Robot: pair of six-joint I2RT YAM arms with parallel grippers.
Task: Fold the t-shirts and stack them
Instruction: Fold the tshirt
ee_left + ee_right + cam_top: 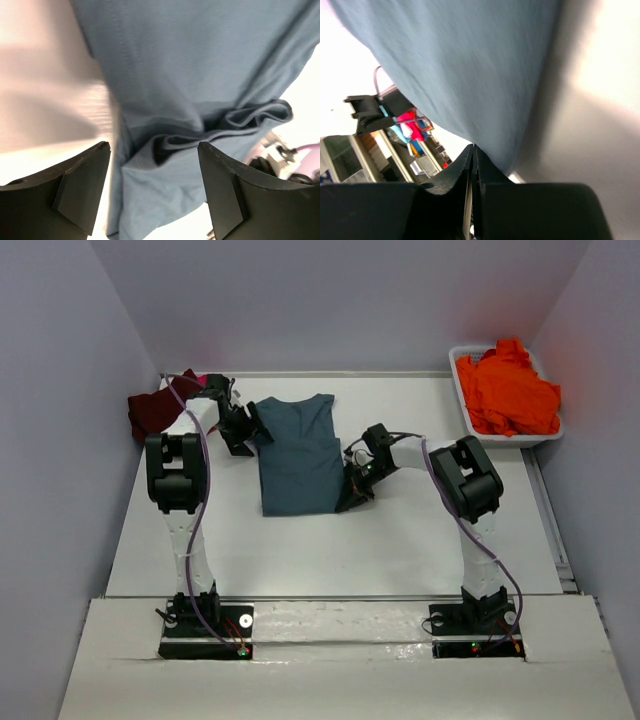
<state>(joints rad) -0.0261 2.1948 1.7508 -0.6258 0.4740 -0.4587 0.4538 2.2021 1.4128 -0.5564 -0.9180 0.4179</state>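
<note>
A slate teal-blue t-shirt (300, 455) lies partly folded in the middle of the table, collar end away from the arms. My left gripper (243, 430) hovers open at its far left side. In the left wrist view the fingers (82, 187) straddle a bunched fold of the teal cloth (190, 60) without touching it. My right gripper (353, 492) is at the shirt's near right edge. There its jaws (473, 147) are shut, pinching the hem of the teal cloth (470, 65). A dark maroon t-shirt (150, 415) lies crumpled at the far left. Vivid orange t-shirts (510, 390) fill the tub.
A white plastic tub (512, 439) stands at the far right corner of the table. Grey walls close in the table on the left, back and right. White tabletop (330, 550) shows between the teal shirt and the arm bases.
</note>
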